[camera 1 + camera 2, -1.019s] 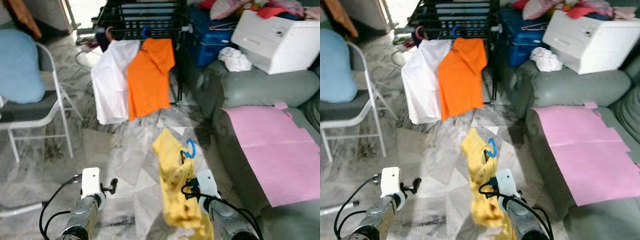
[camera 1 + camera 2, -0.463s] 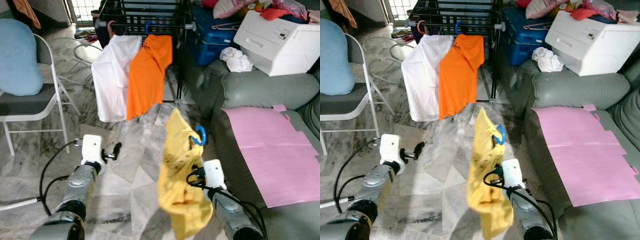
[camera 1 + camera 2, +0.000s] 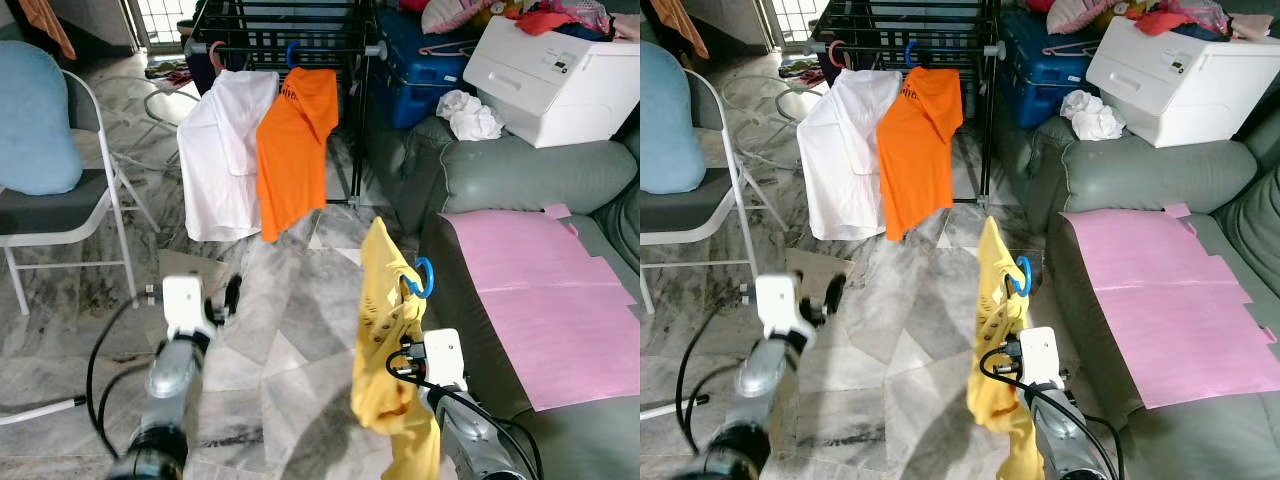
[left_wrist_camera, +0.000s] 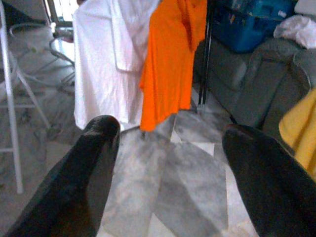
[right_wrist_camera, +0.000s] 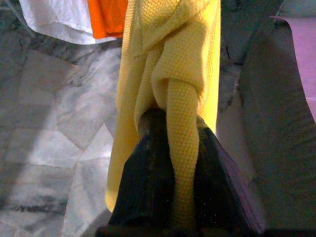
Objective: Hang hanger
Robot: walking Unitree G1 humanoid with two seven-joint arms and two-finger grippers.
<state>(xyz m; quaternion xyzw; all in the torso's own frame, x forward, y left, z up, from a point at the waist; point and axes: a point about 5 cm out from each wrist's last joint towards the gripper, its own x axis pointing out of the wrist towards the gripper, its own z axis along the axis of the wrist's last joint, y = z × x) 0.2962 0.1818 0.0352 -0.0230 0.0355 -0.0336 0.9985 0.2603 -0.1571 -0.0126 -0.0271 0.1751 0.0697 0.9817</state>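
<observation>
A yellow garment [image 3: 383, 345] hangs on a hanger whose blue hook [image 3: 424, 278] sticks out at its top. My right gripper [image 5: 177, 123] is shut on the bunched yellow cloth, holding it up over the floor beside the sofa. The black drying rack [image 3: 290, 20] stands ahead, well beyond the garment. On its front bar hang a white shirt [image 3: 225, 150] and an orange shirt [image 3: 295, 140]. My left gripper [image 4: 170, 128] is open and holds nothing, raised at the left and pointing toward the two shirts; its arm [image 3: 175, 370] is blurred.
A folding chair [image 3: 60, 215] with a blue cushion stands at the left. A green sofa [image 3: 530, 175] with a pink sheet [image 3: 540, 300] runs along the right, bearing a white printer [image 3: 555, 65]. A blue crate [image 3: 420, 70] sits beside the rack. Marble floor lies between.
The camera has barely moved. My right gripper has raised the yellow garment and carried it toward the sofa side. The left arm has come up and forward.
</observation>
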